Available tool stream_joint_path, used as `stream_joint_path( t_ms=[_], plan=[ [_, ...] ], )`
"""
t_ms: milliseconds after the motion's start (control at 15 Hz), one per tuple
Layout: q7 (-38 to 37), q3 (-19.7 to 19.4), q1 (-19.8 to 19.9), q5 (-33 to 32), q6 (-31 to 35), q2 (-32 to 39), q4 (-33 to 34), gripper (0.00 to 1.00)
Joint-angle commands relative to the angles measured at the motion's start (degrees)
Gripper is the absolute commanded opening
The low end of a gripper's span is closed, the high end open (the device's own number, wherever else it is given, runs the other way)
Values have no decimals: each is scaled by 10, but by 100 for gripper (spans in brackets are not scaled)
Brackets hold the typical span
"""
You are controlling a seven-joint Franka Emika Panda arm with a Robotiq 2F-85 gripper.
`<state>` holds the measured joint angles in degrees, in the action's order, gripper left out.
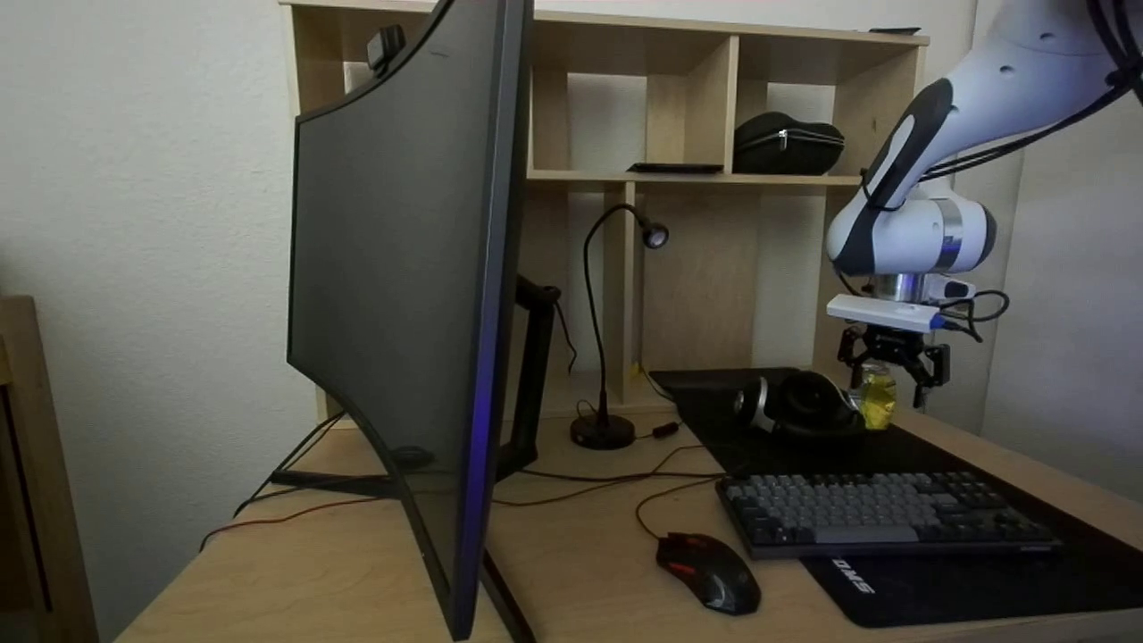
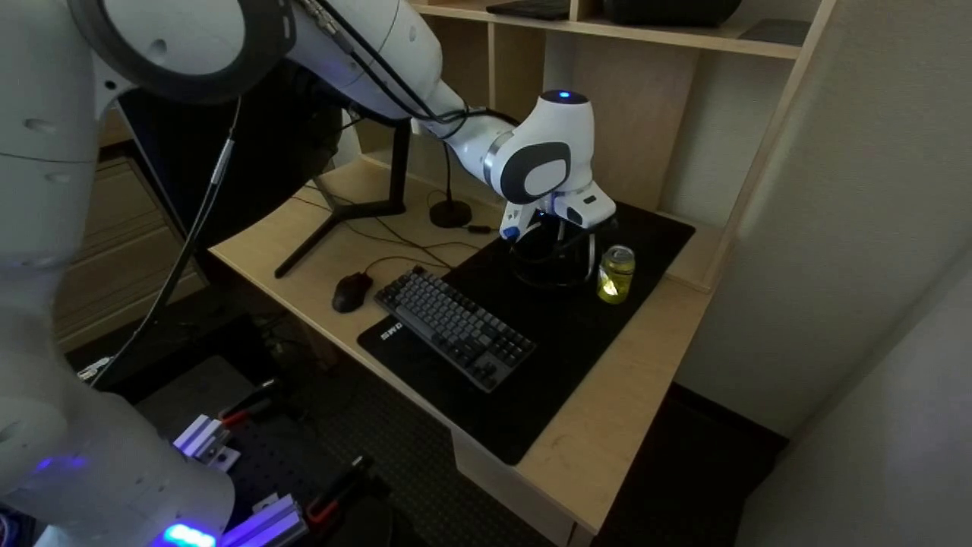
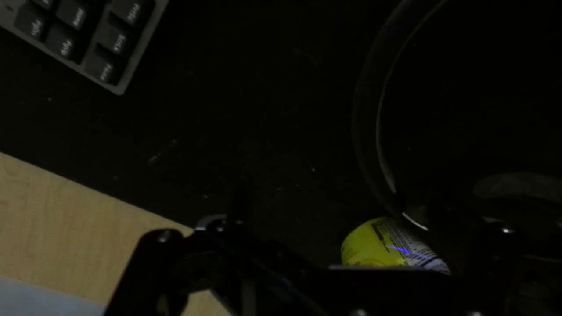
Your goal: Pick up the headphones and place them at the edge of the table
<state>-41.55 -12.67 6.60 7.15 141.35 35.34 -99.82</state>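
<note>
Wrist view, read with both exterior views: hazards before the grasp. The headphones [image 1: 808,409] lie on the black mat [image 2: 566,342] that covers part of the bench [image 2: 626,380], at the end away from the keyboard [image 1: 884,509]; a yellow can [image 2: 615,273] stands upright just beside them, contact undetermined. The jaws stand spread, with nothing held, above this cluster; their height over it is small, since in an exterior view they hang at about the level of the can's top. The likeliest fault is a spoiled grasp: seen from the wrist, the can sits between the jaws, so a straight descent might knock it over or close on it rather than on the headphones. A sideways correction toward the curved band [image 3: 366,116] is probably needed first. Poor contrast is a second cause of error: black headphones merge with black mat in the dim wrist view, inviting misjudged depth and a hard press on the mat. A pinch far out on the band could let the headphones swing or slip when lifted. At placement, too much overhang at the edge might tip them off.
</note>
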Motion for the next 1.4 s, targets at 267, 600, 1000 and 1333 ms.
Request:
stream_joint_path(
  t_ms=[267,600,1000,1333],
  plan=[
    [-11,-1,-13,-11,-7,77,54,100],
    [15,39,9,46,1,133,115,100],
    [3,23,-8,39,3,146,121,88],
    [5,23,-6,42,5,148,118,45]
  ],
)
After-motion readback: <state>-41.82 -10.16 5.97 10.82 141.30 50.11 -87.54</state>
